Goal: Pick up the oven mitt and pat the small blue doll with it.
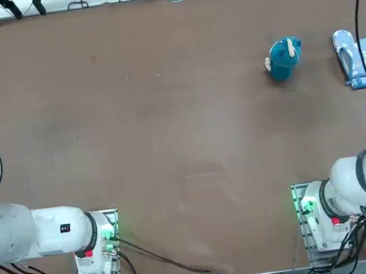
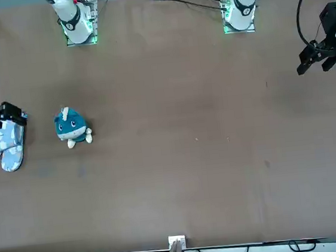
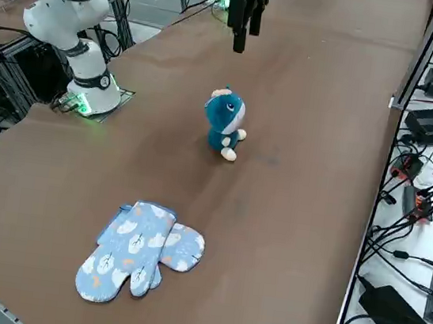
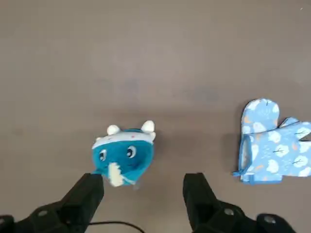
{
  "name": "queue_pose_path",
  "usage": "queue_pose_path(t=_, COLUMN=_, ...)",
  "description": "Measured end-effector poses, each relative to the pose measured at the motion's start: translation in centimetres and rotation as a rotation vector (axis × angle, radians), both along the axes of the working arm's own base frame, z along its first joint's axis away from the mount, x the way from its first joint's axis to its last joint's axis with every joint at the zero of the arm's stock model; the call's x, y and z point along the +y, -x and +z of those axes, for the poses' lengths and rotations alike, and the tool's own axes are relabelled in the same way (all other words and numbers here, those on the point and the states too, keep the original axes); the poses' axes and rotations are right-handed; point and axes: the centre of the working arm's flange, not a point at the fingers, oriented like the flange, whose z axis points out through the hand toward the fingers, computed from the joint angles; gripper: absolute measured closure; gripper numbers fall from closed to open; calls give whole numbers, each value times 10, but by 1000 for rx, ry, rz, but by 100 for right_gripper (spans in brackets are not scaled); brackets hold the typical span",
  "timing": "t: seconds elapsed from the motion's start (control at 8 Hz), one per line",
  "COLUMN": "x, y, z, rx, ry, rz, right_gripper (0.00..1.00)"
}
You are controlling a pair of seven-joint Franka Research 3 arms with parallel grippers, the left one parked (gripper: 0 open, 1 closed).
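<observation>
no readable text or labels anywhere

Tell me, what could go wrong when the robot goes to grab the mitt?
The open right gripper hangs high above the table, nearer the blue doll than the oven mitt, so coming down it might bump the standing doll over. The mitt lies flat near the table edge, so the gripper may only pinch a corner or slip off.
</observation>
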Motion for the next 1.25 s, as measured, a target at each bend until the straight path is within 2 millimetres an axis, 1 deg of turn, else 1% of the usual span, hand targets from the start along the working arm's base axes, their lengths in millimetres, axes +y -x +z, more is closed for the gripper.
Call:
queue_pose_path(t=0.25, x=-8, y=15, z=18, rx=-12, ry=-23, rz=-35, right_gripper=0)
queue_pose_path(t=0.5, x=-6, y=37, z=23, rx=-14, ry=-24, rz=-35, right_gripper=0)
queue_pose_path(t=0.75, x=-9, y=65, z=32, rx=-30, ry=-40, rz=-35, right_gripper=0)
queue_pose_path(t=0.88, x=-11, y=74, z=39, rx=-40, ry=-57, rz=-34, right_gripper=0)
queue_pose_path(t=1.0, x=-11, y=77, z=44, rx=-52, ry=-67, rz=-33, right_gripper=0)
queue_pose_path(t=1.25, x=-6, y=74, z=42, rx=-56, ry=-68, rz=-26, right_gripper=0)
